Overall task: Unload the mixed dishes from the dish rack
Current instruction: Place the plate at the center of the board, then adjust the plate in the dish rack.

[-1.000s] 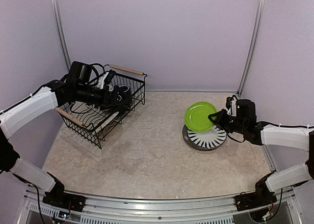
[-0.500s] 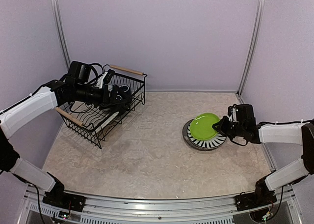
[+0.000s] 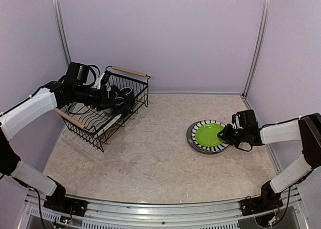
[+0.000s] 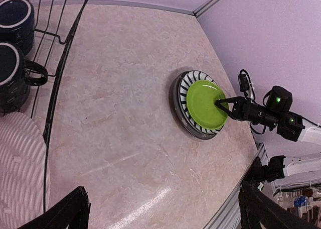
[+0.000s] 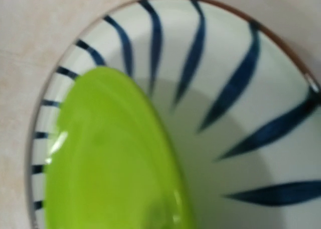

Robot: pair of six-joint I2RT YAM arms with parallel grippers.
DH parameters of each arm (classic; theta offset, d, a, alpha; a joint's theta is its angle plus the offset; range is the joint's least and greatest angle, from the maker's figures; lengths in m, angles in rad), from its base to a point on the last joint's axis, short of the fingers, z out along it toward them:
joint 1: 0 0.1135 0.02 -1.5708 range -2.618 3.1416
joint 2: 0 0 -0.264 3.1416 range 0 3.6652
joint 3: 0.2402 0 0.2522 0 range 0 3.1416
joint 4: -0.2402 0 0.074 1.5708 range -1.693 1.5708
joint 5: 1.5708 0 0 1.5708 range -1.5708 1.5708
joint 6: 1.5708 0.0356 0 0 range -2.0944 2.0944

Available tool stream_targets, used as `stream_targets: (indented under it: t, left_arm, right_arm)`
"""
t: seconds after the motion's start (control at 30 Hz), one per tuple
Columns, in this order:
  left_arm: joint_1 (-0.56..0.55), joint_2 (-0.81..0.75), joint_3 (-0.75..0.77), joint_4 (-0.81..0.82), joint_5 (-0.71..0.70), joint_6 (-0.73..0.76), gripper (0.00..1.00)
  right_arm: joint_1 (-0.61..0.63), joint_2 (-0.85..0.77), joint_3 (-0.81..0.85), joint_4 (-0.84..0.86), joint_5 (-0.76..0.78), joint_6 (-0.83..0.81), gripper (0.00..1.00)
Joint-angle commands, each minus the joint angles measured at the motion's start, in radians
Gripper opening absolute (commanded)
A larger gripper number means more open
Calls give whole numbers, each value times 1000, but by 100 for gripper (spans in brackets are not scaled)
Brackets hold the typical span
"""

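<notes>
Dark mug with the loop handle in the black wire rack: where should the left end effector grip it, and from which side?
Likely by the rim: one finger inside the mouth, one outside, coming from above on the side away from the handle. The dark white-rimmed mug seems to stand mouth-up, and its loop handle points at the black wire rack's side, leaving little room.

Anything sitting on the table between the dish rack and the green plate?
No. The tabletop from the dish rack to the green plate on the striped plate is bare, as top and left wrist views show.
</notes>
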Motion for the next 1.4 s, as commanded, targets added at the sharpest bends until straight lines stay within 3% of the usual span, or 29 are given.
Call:
stream_targets:
  t: [0.0, 0.27, 0.63, 0.97, 1.37]
  left_arm:
    - [19, -10, 26, -69, -154, 37, 99]
    - [79, 66, 123, -236, -334, 68, 97]
    - [204, 219, 178, -278, -203, 27, 80]
    - [216, 375, 229, -312, -215, 32, 80]
    - [212, 450, 254, -348, -219, 44, 65]
  right_arm:
    - [-12, 1, 33, -84, 59, -61, 30]
    - [-6, -62, 59, -183, 118, -112, 56]
    - [42, -120, 92, -265, 208, -154, 87]
    - [83, -133, 111, -284, 249, -169, 91]
    - [85, -193, 83, -292, 255, -169, 92]
